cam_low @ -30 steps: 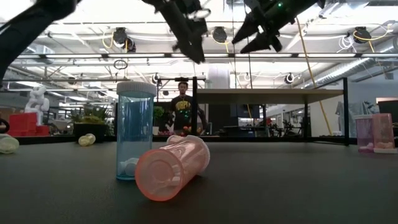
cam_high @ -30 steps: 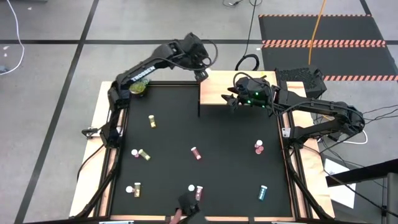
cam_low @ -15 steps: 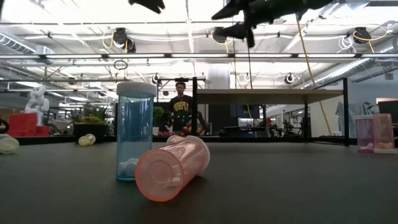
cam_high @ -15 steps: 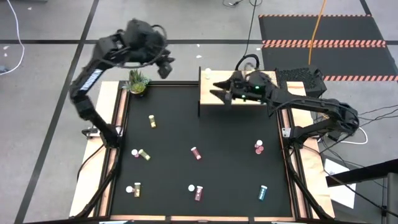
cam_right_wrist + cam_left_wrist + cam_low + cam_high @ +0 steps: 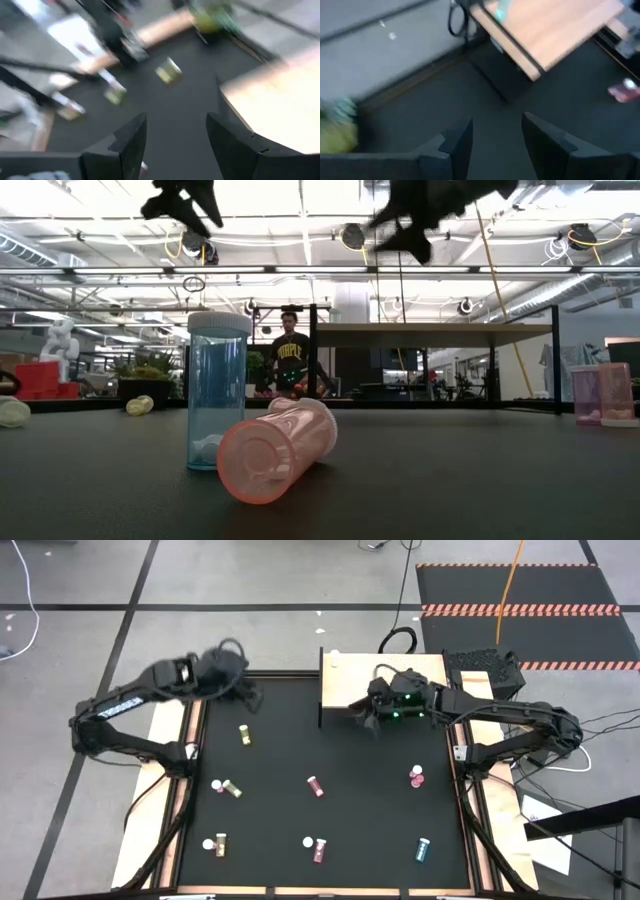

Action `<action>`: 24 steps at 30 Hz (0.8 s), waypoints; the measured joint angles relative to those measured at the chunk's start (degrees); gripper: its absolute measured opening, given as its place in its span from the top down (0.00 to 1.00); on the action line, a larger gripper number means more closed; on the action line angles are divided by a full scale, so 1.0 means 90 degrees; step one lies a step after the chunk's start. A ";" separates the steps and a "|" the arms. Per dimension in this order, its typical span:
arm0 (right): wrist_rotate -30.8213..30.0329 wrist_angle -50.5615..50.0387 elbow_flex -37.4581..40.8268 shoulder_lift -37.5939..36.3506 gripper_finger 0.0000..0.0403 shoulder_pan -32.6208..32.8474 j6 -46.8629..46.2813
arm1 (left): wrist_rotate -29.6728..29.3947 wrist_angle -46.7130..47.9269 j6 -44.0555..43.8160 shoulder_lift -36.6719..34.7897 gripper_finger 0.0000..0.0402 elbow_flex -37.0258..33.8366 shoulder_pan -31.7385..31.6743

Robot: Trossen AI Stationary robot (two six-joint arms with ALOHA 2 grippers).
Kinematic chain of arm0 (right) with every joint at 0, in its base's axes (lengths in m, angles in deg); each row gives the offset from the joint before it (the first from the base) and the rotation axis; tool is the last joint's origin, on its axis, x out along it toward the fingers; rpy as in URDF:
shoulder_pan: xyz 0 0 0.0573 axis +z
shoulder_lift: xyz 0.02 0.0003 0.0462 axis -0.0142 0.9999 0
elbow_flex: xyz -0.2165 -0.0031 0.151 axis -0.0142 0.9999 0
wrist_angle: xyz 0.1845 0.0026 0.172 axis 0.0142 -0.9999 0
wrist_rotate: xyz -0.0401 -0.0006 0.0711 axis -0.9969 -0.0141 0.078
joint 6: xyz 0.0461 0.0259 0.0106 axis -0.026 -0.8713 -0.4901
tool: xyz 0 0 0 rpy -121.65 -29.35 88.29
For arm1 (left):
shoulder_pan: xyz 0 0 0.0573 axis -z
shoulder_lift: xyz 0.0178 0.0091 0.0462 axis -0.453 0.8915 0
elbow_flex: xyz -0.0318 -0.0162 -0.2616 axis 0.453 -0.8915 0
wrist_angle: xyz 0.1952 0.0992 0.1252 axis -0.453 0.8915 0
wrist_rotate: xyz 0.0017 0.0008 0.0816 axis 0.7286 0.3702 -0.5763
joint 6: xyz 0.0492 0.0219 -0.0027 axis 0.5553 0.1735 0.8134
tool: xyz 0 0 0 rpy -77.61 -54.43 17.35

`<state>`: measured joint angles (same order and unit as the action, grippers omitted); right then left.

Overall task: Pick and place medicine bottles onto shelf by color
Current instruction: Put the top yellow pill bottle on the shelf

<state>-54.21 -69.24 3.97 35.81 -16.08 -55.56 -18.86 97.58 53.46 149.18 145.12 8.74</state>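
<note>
Black tabletop (image 5: 330,810) with wooden side rails sits on a grey floor w/ dark lines; in the low view a big hall w/ ceiling lamps is behind, and a person (image 5: 291,366) stands far back. Left gripper (image 5: 250,697) hangs above the far left part of the table, fingers (image 5: 457,145) apart w/ a clear gap and nothing between them in the left wrist view. Just beside it, a bit toward the front, lies a yellow-gold bottle (image 5: 244,735); the green plant is not clearly seen, only a green blur in the wrist view. Right gripper (image 5: 362,716) is at the front edge of the shelf (image 5: 350,685), which stands at the far side of the table; fingers (image 5: 131,140) also apart, empty gap between, the shelf's pale top to one side of them in the right wrist view. On the shelf's far left corner, well behind this gripper, is one small white thing (image 5: 333,657), too small to say more. Other medicine bottles are on the black surface: a dark red one (image 5: 316,786) in front of the right gripper, a pink one (image 5: 416,777) near the right rail, a teal one (image 5: 423,849) near the front right, a dark red one (image 5: 320,849) at front middle, a yellow-gold one (image 5: 230,788) and another (image 5: 218,841) on the left side, well in front of the left gripper. Low view: a teal bottle (image 5: 217,392) upright w/ white cap, and a pink bottle (image 5: 277,449) lying on its side, touching or just in front of it, cannot tell which.
</note>
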 joint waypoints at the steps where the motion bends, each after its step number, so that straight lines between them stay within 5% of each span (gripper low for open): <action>1: -0.0174 -0.0362 0.0004 0.0004 0.51 0.0000 0.0018 | -0.0099 -0.0043 -0.0181 -0.0064 0.58 -0.0209 0.0181; 11: -0.1118 -0.1803 0.0004 -0.0224 0.56 0.0826 -0.1692 | -0.0364 -0.0729 -0.0636 -0.0231 0.58 -0.1490 0.1350; 19: -0.2680 -0.2583 0.0001 -0.0599 0.62 0.2683 -0.4099 | -0.0432 -0.0921 -0.0597 -0.0240 0.58 -0.2019 0.2251; 24: -0.2723 -0.3067 0.0001 -0.0494 0.62 0.3816 -0.5723 | -0.0456 -0.2652 0.0201 -0.0232 0.58 -0.2796 0.2626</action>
<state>-78.71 -96.85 3.98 31.36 18.26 -107.07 -22.96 73.71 55.27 147.09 119.96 32.38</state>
